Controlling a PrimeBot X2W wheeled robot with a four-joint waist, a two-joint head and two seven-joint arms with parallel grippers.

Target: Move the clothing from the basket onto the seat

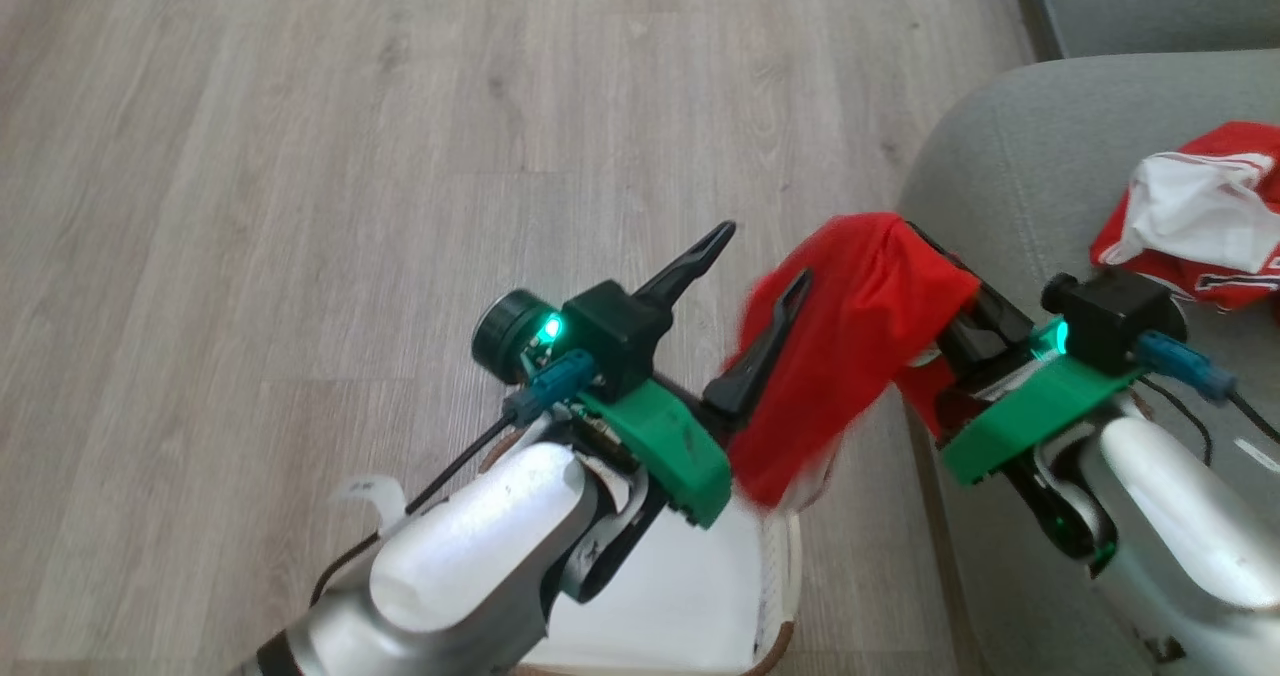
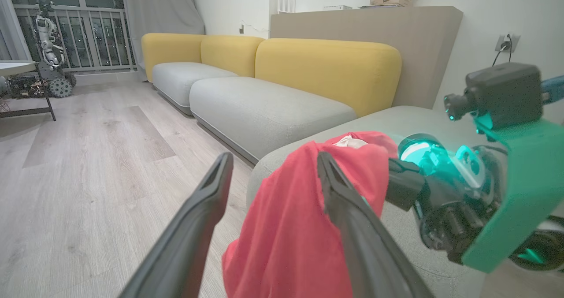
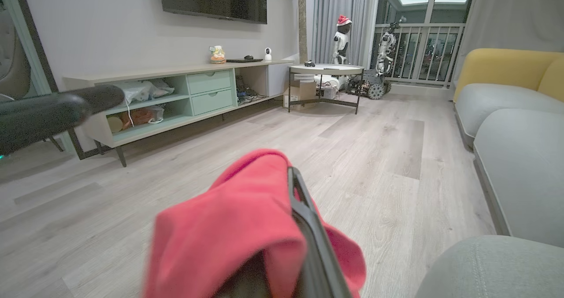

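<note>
My right gripper is shut on a red garment with white parts, held in the air over the floor beside the seat's rounded corner. The cloth drapes over its fingers, and one dark finger shows at the edge of the red garment. My left gripper is open and holds nothing, with its fingers just left of the hanging cloth. A red-and-white jersey lies crumpled on the seat. The basket sits below my left arm, with the white sheet showing in its bottom.
Pale wood floor spreads to the left and ahead. Further grey cushions with yellow backs run along the wall. A TV cabinet, a round side table and other robots stand far across the room.
</note>
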